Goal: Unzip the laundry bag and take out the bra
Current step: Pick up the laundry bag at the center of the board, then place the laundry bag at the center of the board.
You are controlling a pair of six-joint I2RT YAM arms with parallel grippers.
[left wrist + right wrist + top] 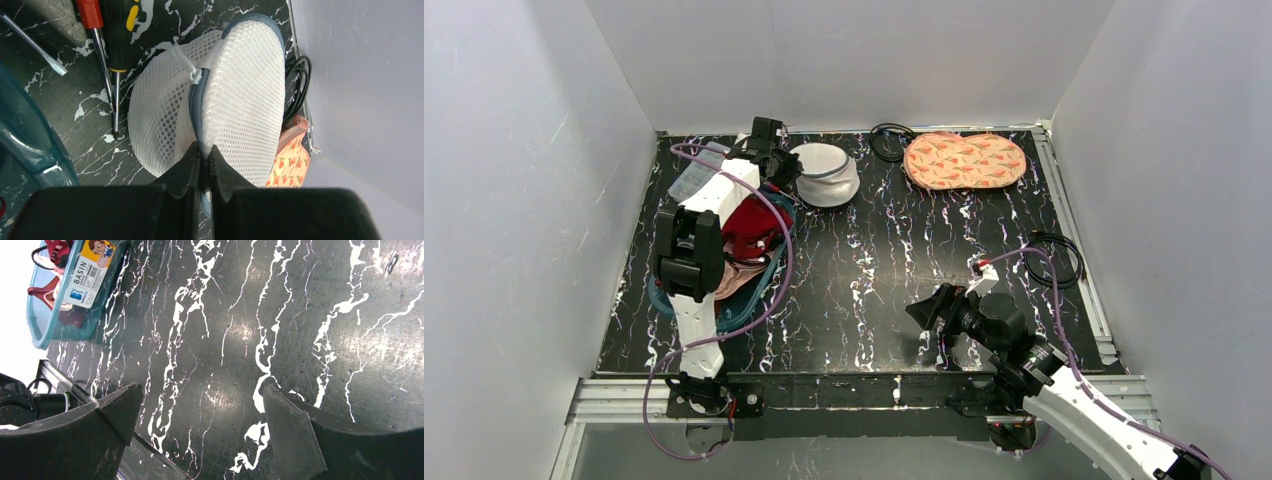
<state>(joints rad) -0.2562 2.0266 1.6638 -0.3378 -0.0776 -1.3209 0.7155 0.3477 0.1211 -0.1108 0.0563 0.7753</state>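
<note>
The laundry bag [826, 172] [240, 100], white mesh with a blue-grey zipper trim [195, 107], stands upright at the back of the table. A white cord loop [186, 64] hangs at the trim's far end. My left gripper [782, 165] [204, 151] is shut on the trim at the bag's near edge, pinching it between the black fingertips. No bra shows; the mesh hides what is inside. My right gripper [929, 318] [200, 395] hangs open over bare table near the front right, holding nothing.
A teal basin [746, 312] [30, 145] [37, 325] with red and pink clothes sits under the left arm. Three screwdrivers [107, 65] lie left of the bag. An orange patterned pouch [964, 160] [290, 160] and black cables [891, 140] [1054, 255] lie at the back and right.
</note>
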